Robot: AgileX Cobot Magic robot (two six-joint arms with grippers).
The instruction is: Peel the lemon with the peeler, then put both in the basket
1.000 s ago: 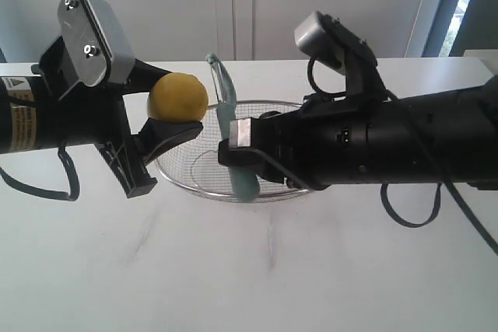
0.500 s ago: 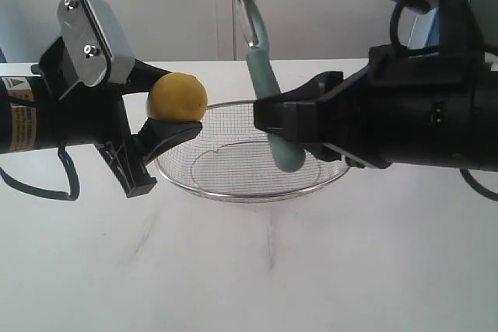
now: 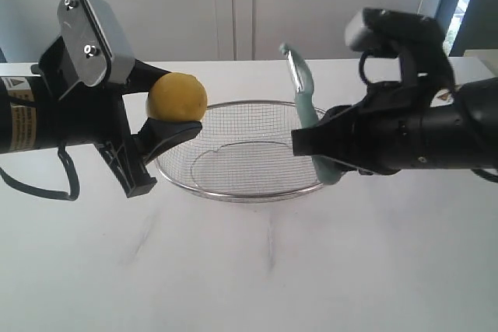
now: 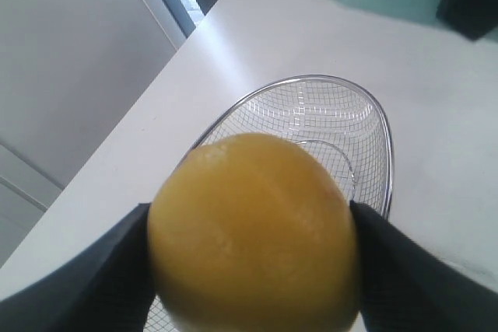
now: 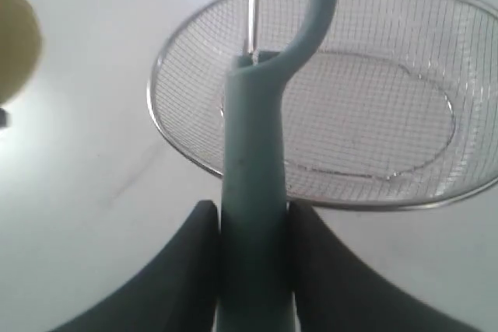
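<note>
Our left gripper (image 3: 173, 106) clamps the lemon (image 3: 177, 92) above the left rim of the basket (image 3: 249, 134), mid-bench. Our right gripper (image 3: 315, 149) grasps the peeler (image 3: 305, 103) upright over its right rim. We judge peeling is in hand; next, bring blade to lemon.

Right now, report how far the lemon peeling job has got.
Done: both are picked up. In hand: the left tool grips the lemon near the basket rim; the right tool holds the peeler by its handle, blade up, apart from the fruit. Left: the peeling, since the visible skin looks whole, then putting both in the basket, which holds nothing.
</note>
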